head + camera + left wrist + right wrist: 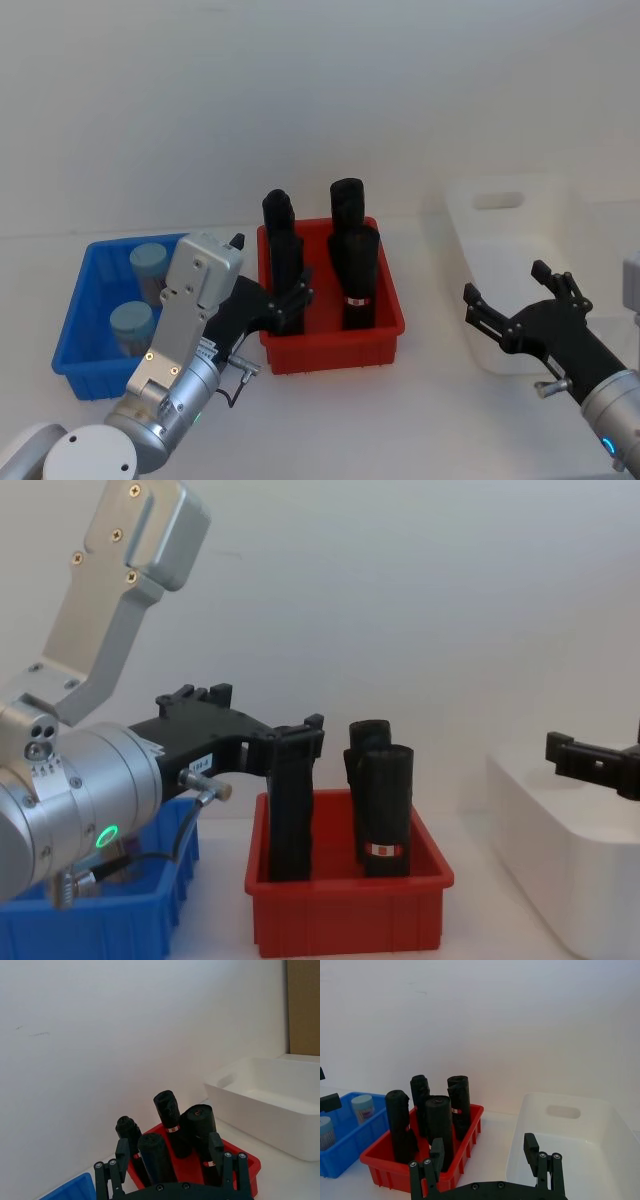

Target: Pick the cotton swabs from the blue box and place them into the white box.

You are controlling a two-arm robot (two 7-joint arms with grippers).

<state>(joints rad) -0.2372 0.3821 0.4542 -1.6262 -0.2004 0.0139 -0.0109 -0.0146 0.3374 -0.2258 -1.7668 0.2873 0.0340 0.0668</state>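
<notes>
surface [330, 425]: white, set before a white wall; three bins are carried on it in a row.
blue box [72, 325]: placed at the robot's left end of the row, just beside the red bin [330, 350].
cotton swabs [131, 322]: two clear tubs with pale blue lids are seen upright inside the blue box, one toward its far wall and one nearer its front, set apart from each other.
black rolls [358, 265]: four are stood on end in the red bin, two in front and two behind.
white box [500, 245]: placed at the robot's right end, near the red bin with a strip of bare surface between them.
left gripper [298, 298]: held above the blue box's right side and the red bin's near-left corner. The fingers are spread apart and nothing is held. One fingertip is seen close to the front-left roll; whether it touches it cannot be told.
right gripper [505, 283]: held above the surface at the white box's near-left corner. The fingers are spread wide and nothing is held.
</notes>
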